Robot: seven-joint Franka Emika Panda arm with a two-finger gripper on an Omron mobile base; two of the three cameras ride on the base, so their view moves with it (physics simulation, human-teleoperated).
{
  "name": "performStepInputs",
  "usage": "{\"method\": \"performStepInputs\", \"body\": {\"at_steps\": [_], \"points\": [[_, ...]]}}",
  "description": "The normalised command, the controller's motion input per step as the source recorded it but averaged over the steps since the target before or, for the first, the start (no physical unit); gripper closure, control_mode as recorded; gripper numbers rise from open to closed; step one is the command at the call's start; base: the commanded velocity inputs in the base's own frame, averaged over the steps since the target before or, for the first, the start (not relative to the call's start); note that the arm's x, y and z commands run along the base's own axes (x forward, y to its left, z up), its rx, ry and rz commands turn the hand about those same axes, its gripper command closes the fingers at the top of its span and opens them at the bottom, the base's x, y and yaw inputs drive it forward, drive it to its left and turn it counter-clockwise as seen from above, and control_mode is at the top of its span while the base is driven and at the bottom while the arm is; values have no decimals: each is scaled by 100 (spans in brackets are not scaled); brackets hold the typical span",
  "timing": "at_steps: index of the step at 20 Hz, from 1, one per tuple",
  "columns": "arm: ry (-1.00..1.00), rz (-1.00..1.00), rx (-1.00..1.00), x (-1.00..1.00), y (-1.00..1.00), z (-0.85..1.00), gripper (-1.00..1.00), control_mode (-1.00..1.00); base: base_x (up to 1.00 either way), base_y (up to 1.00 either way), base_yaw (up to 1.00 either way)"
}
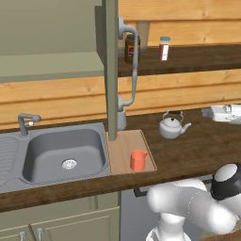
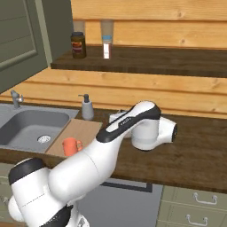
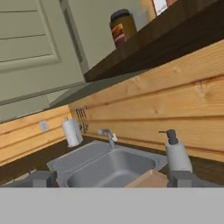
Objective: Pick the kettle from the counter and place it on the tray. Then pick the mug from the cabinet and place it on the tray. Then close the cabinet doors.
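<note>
Left base view, kettle: silvery kettle [image 1: 172,126] upright on the dark wood surface [image 1: 197,146], right of the tray [image 1: 123,153], apart from it.
Left base view, mug: orange mug [image 1: 138,160] already standing on the tray near its front right corner, so apparently done out of order.
Left base view, cabinet door: open door [image 1: 111,70] seen edge-on, bar handle [image 1: 133,66] facing right, rising just behind the tray; sink [image 1: 63,153] to the left.
Left base view, gripper: white hand [image 1: 225,113] at the right edge above the surface, well right of the kettle.
Right base view, arm: forearm and wrist [image 2: 148,126] crossing in front of the kettle, hiding it; soap dispenser [image 2: 86,107] behind the tray [image 2: 82,129]; mug [image 2: 71,146] at the tray's near edge.
Hand view, jaws: spread wide, nothing between the tips; camera aimed at the sink [image 3: 109,165], faucet [image 3: 108,137] and soap dispenser [image 3: 177,153].
Risk, kettle: thin arched handle offers little to grip; a skewed closing likely tips or slides it.
Risk, placing: mug takes the front corner, door edge hangs close; a careless set-down could knock either.
</note>
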Motion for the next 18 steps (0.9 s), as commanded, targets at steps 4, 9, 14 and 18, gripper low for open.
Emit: {"method": "performStepInputs", "body": {"at_steps": [4,9,14,18], "points": [[13,-4,-1,36,-44,-28,-100,-100,0,0,0],[11,-3,0,38,-41,-28,-100,-100,0,0,0],[9,-1,0,35,-30,-31,-100,-100,0,0,0],[8,0,0,35,-15,-31,-100,-100,0,0,0]]}}
